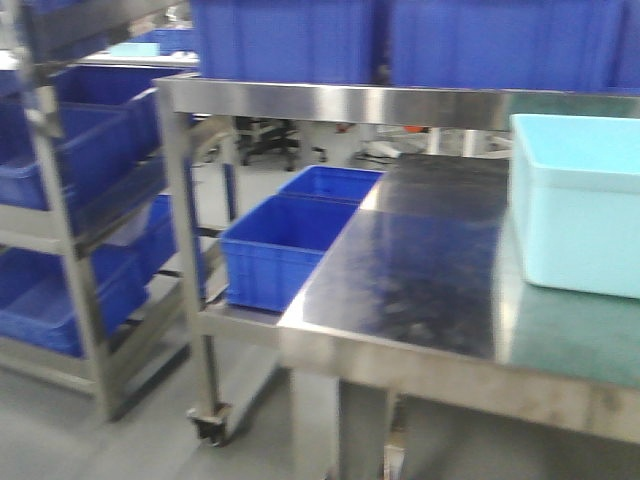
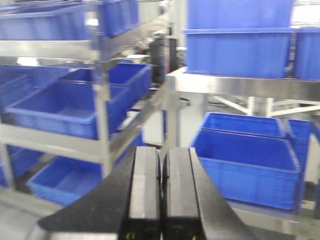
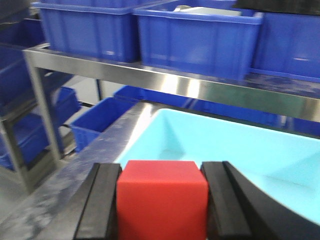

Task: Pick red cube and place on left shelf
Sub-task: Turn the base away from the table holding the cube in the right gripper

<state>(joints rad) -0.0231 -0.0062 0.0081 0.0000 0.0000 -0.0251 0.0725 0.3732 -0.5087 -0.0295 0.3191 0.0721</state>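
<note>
Steel table (image 1: 420, 290) fills the right of the front view, a turquoise tub (image 1: 580, 210) on its right. Left wrist: the left gripper (image 2: 161, 165), fingers pressed together, faces racks of blue bins (image 2: 65, 107). Right wrist: the right gripper (image 3: 161, 172) pinches the red cube (image 3: 162, 205), the tub beyond.

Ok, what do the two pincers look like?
Both are black. The left pincer has two flat, rectangular fingers flaring into a wide base, with small yellow marks low down. The right pincer shows similar blocky, layered black fingers. No cables visible.
</note>
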